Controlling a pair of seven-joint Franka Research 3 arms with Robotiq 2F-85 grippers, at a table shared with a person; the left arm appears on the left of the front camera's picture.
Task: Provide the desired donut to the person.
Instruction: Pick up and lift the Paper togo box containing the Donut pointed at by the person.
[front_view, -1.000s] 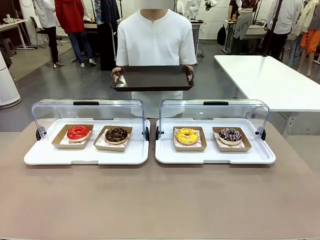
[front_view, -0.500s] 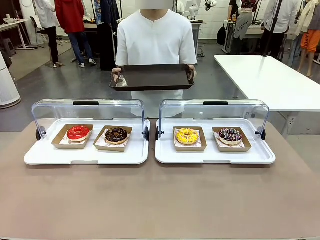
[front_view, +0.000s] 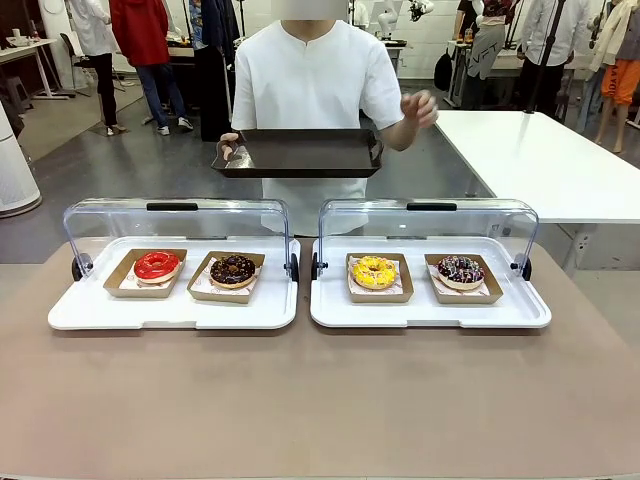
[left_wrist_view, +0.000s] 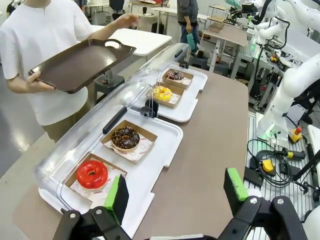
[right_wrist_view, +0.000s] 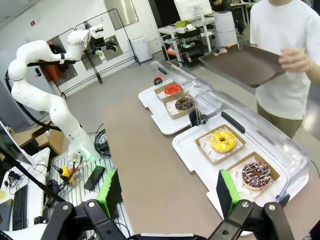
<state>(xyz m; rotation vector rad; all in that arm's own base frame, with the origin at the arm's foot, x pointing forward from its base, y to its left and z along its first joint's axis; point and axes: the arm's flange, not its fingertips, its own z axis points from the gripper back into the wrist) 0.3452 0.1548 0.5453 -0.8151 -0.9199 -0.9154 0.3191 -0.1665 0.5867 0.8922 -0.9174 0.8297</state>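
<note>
Lifted off the dark tray (front_view: 300, 152) since a second ago, the hand (front_view: 420, 107) on the person's (front_view: 315, 80) right side of the scene is raised. It is likely about to show you a choice, so wait for it. Across the table (front_view: 320, 400), left to right, sit the red donut (front_view: 156, 265), chocolate donut (front_view: 233, 268), yellow donut (front_view: 374, 271) and sprinkled donut (front_view: 460, 270). Your left claw (left_wrist_view: 176, 189) and right claw (right_wrist_view: 168, 190) stand apart, empty.

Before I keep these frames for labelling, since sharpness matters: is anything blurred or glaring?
Front view: the person's raised hand is motion-blurred, while the donuts are sharp. Left wrist view: pale reflections streak the clear cover. Right wrist view: a similar sheen lies on the near cover.
</note>
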